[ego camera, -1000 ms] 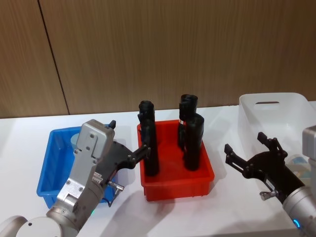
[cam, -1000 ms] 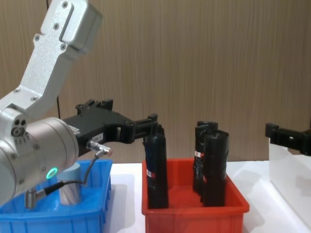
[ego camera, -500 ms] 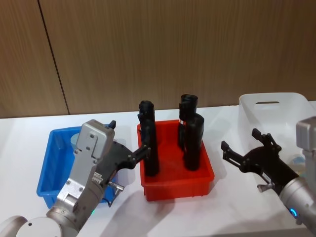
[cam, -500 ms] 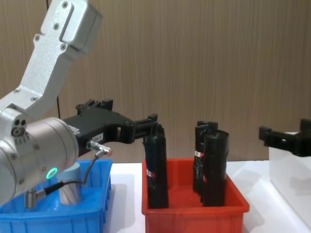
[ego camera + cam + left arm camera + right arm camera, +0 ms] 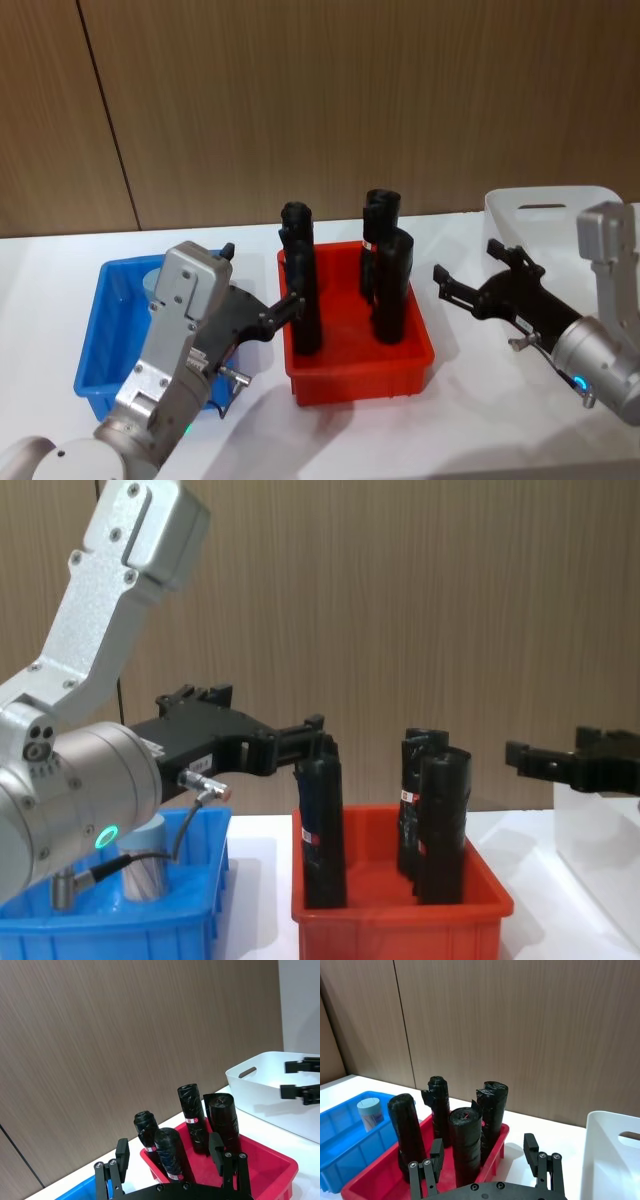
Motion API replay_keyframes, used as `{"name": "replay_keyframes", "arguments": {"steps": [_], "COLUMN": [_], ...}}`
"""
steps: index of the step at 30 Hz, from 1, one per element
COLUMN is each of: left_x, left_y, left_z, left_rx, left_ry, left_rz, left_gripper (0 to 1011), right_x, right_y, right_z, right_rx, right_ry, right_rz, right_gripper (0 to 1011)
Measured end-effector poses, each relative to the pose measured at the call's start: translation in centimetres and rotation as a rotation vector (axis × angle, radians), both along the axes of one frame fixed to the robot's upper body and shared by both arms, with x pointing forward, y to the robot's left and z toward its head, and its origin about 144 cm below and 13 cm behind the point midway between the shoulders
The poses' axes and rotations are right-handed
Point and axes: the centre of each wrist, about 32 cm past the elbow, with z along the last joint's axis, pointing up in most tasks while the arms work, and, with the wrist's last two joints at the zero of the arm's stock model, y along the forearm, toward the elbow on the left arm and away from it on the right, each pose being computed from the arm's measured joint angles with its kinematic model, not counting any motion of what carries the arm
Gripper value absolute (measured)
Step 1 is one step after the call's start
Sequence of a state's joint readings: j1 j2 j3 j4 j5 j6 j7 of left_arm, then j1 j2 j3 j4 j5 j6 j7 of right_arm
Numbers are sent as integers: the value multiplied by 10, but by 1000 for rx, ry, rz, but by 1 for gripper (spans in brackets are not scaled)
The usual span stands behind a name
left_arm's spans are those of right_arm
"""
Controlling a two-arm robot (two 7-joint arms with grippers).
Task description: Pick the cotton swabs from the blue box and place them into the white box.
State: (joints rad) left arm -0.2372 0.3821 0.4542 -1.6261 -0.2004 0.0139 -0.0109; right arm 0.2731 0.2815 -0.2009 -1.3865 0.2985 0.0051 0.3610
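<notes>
Desk [image 5: 50, 300]: white, wood-panel wall behind, three bins in a row.
Cotton swabs [image 5: 370, 1112]: one jar, upright toward the far side of the blue box [image 5: 105, 330].
Left gripper [image 5: 262, 285]: over the blue box's right edge, jaws wide apart, nothing held.
Right gripper [image 5: 468, 262]: between red bin [image 5: 360, 380] and white box [image 5: 510, 225], jaws spread, nothing held.
Approach: I'd come in high, drop straight over the lid, pinch the jar body, then lift clear of the rim.
Obstacles: tall black rolls [image 5: 392, 285] in the red bin stand between right gripper and jar, and the left gripper crowds it too.
</notes>
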Motion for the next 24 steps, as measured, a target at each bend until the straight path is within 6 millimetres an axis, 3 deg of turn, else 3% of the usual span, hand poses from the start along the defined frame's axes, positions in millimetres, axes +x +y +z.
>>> {"name": "replay_keyframes", "arguments": {"steps": [10, 24], "left_x": [0, 0], "left_y": [0, 0], "left_z": [0, 0], "left_rx": [0, 0], "left_ry": [0, 0], "left_rz": [0, 0], "left_gripper": [1004, 1004], "right_x": [40, 76], "right_y": [-8, -11], "right_z": [-2, -5], "right_rx": [29, 60], "right_ry": [27, 50], "right_rz": [80, 188], "right_gripper": [1002, 1002]}}
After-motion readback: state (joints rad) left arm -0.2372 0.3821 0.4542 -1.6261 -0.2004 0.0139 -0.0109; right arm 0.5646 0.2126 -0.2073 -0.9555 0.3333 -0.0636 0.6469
